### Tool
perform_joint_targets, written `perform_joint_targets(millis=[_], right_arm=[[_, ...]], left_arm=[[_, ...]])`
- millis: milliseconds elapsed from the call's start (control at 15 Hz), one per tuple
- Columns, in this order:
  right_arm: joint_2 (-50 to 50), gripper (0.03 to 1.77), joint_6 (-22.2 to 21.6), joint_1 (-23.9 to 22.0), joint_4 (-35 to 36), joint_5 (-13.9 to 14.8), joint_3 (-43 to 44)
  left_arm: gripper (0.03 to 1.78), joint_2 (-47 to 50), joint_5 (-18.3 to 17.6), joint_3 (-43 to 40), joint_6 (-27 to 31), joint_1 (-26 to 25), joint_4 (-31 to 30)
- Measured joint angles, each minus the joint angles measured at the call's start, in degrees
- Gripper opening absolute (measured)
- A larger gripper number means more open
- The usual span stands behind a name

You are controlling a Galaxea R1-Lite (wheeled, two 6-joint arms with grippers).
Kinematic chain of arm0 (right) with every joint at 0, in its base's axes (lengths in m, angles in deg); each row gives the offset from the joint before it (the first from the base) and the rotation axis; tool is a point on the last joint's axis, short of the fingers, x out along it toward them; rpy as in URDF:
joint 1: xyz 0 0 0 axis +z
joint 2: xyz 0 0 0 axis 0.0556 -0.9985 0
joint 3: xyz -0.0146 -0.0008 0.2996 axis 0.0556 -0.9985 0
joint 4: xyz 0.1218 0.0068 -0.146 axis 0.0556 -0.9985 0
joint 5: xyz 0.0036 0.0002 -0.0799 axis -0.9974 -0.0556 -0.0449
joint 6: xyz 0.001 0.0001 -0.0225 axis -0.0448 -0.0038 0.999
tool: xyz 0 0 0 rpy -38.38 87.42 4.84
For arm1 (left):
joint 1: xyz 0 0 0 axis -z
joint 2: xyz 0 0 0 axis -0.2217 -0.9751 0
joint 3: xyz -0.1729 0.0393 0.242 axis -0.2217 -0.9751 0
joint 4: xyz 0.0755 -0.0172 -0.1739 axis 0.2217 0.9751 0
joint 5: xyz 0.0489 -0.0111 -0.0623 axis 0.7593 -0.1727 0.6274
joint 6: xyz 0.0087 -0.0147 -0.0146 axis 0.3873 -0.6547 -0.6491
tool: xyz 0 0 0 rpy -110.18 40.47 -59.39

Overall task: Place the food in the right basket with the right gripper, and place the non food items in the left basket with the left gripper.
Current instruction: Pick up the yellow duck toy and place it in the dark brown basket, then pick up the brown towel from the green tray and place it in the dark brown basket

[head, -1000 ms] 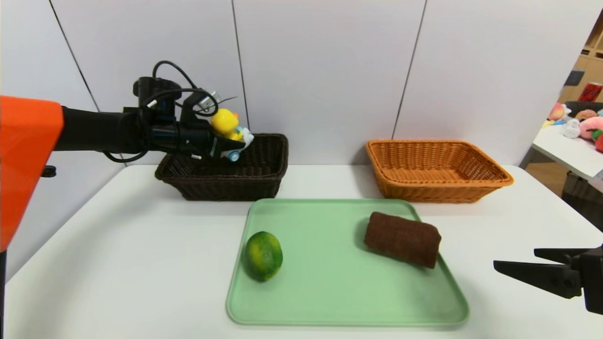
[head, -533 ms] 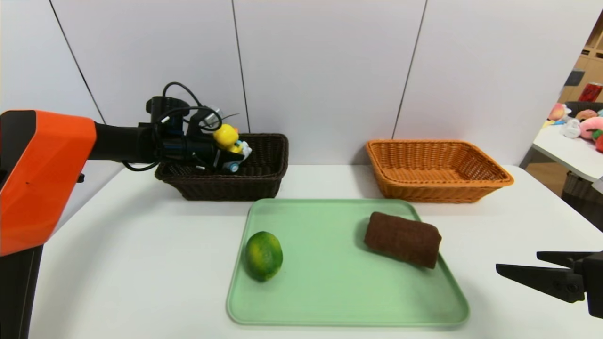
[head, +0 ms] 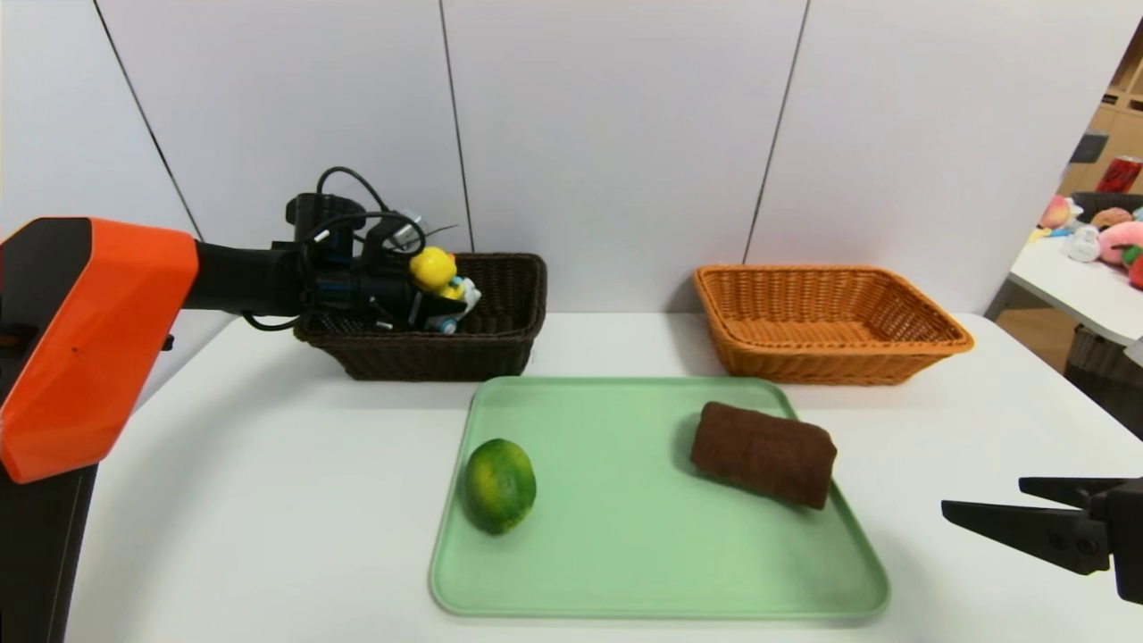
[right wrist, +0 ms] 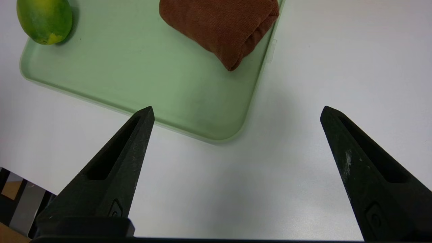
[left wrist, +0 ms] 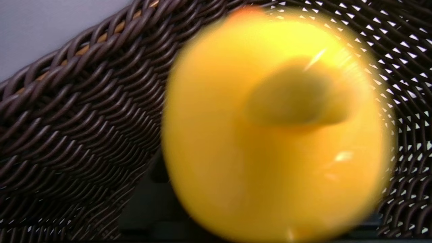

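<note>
Left tool: the left tool (head: pixel 438 299) pinches a yellow rubber duck toy (head: pixel 439 274) and holds it inside the dark brown basket (head: pixel 500 344), low between the walls, since a toy is no food and belongs there.
Duck from the left wrist: the duck (left wrist: pixel 276 128) fills the view with the basket's dark weave (left wrist: pixel 84 111) close behind it (whether it touches the basket floor cannot be told).
Right tool: the right tool (head: pixel 1027 518) hangs with its fingers spread wide, over the white worktop (head: pixel 268 500) and well to the right of the dark basket, parked while the left arm works.
Green tray: the green tray (head: pixel 625 572) lies just in front of the dark basket, serving as the pick-up place.
Green citrus fruit: the fruit (head: pixel 497 485) rests on the tray, food meant for the orange basket (head: pixel 830 357).
Brown rolled towel: the towel (head: pixel 763 454) lies on the tray, farther from the dark basket than the fruit, a non-food item not yet sorted.
Step in hand: likely releasing the duck into the dark basket.
</note>
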Motion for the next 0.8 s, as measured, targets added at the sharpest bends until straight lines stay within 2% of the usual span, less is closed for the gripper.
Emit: perform_joint_targets(millis=[200,400,600,800], right_arm=[[0.0,1.70,0.0,0.0,0.0,0.0,0.0],[0.3,1.70,-0.1,0.0,0.0,0.0,0.0],[0.8,1.70,-0.1,0.0,0.0,-0.1,0.0],[1.4,1.70,-0.1,0.0,0.0,-0.2,0.0]], left_arm=[[1.15,0.0,0.0,0.1,0.0,0.0,-0.1],[1.33,0.5,-0.2,0.4,-0.1,0.0,0.3],[1.45,2.7,-0.2,0.4,-0.3,0.1,1.4],[1.53,6.4,-0.2,1.0,-0.1,0.2,5.1]])
